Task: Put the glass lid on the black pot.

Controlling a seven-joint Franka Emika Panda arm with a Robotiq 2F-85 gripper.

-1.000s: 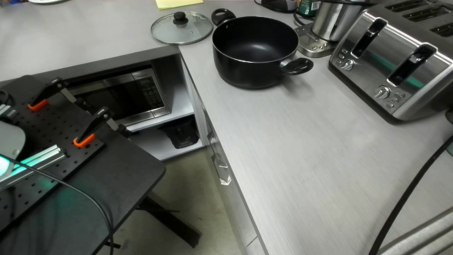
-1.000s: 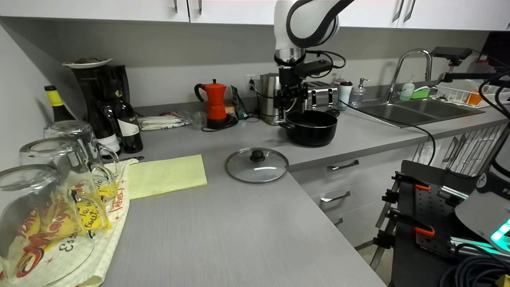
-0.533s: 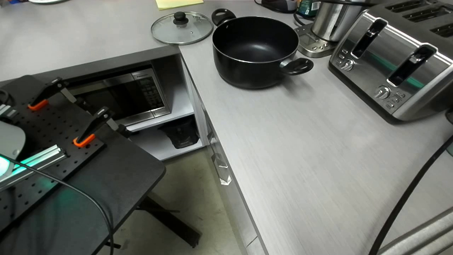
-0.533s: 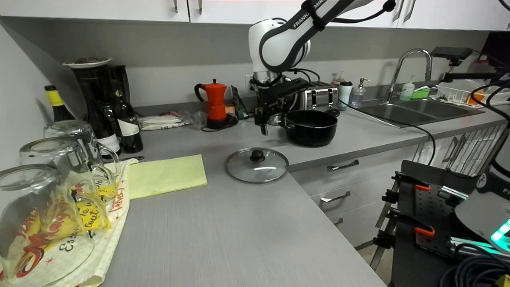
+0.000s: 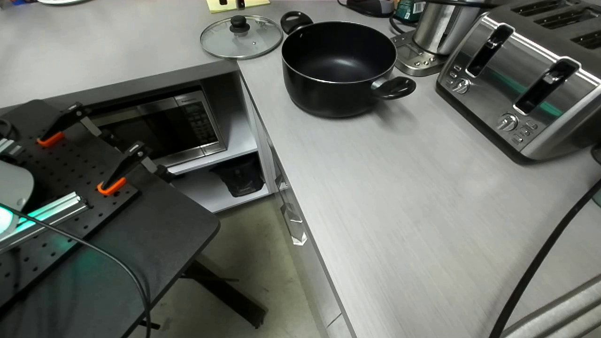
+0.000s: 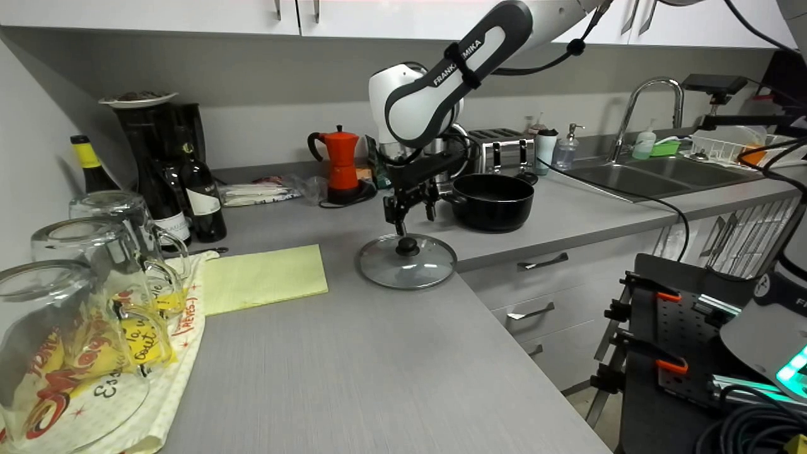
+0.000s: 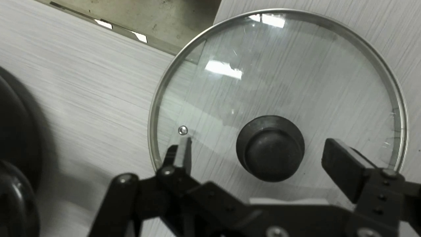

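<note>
Where the gray counter [image 6: 353, 353] turns a corner, the metal-rimmed glass lid [image 6: 406, 271] lies flat, its clear disc showing the surface beneath and its dark, round knob [image 7: 271, 148] facing up. Just beside it on the same counter stands the black pot [image 5: 328, 96], upright, its dark inside open to view, with side handles [image 5: 395, 88] at opposite edges, one of them close to the lid. A white robot arm [image 6: 451, 82] slants down from the upper right of an exterior view and ends in a black gripper [image 7: 257, 141] hanging over the lid. The fingers [image 7: 343, 164] are spread wide, tips pointing down; the wrist view shows one on each side of the knob, with a gap between knob and finger on both sides. Behind the pot, in an exterior view, is a silver toaster [image 6: 509, 154] with slots on top, and left of that a red moka pot [image 6: 341, 161] stands on the counter. A flat yellow cloth [image 6: 261, 277] lies near the lid, between it and a printed towel [image 6: 161, 391]. On the towel, upside-down glass mugs [image 6: 94, 277] stand in a row at the left of the scene.
</note>
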